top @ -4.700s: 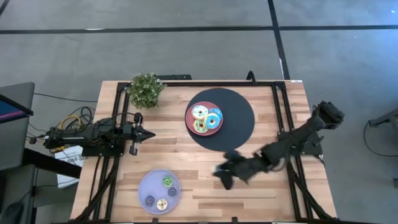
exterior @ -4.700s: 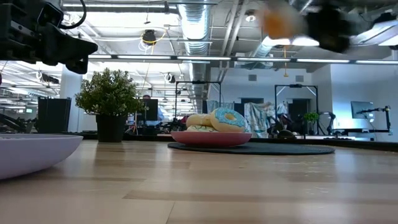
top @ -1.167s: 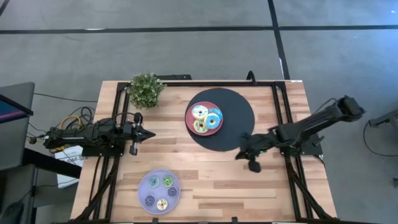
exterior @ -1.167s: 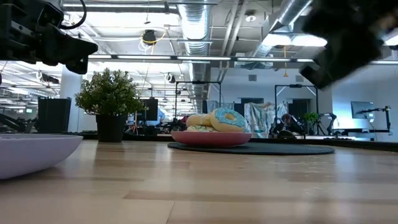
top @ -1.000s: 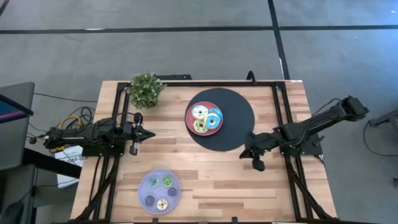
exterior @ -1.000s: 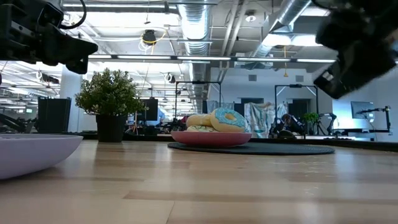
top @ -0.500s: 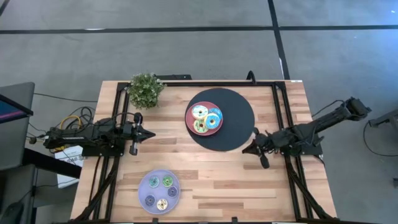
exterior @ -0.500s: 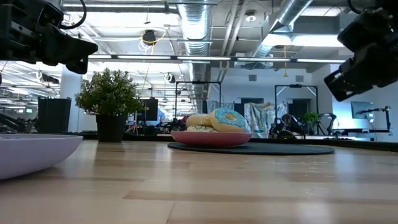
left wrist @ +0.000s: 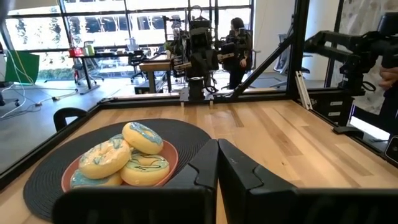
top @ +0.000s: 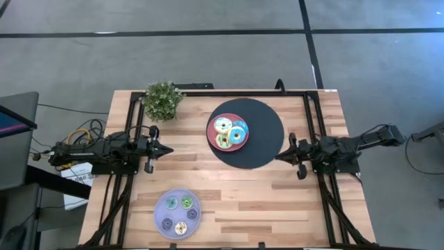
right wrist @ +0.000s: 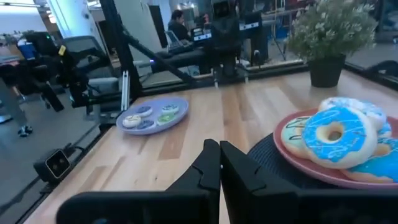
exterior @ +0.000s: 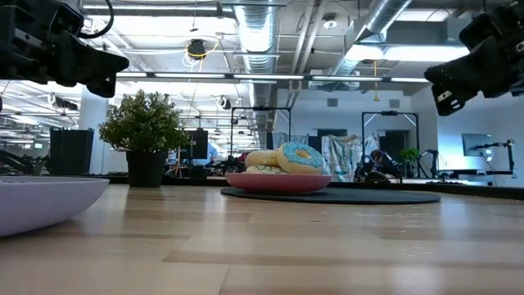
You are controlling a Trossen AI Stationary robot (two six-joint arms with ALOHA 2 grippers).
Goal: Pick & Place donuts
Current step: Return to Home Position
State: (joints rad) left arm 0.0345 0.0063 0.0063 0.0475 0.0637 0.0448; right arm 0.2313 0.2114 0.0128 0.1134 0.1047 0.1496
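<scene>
Resting over table's (top: 243, 201) L edge, left gripper (top: 168, 148) has fingers pinched together, holding nothing. Right gripper (top: 279, 157) sits at R side, tips just at rim of black mat (top: 267, 128), fingers likewise pressed together, empty. Big donuts (top: 238, 133) piled on pink plate (top: 210, 139), at mat's L edge. Small donuts (top: 186, 202) lie on lavender plate (top: 161, 210), L arm's side, well apart from mat. Potted plant (top: 163, 99) at far L corner.
</scene>
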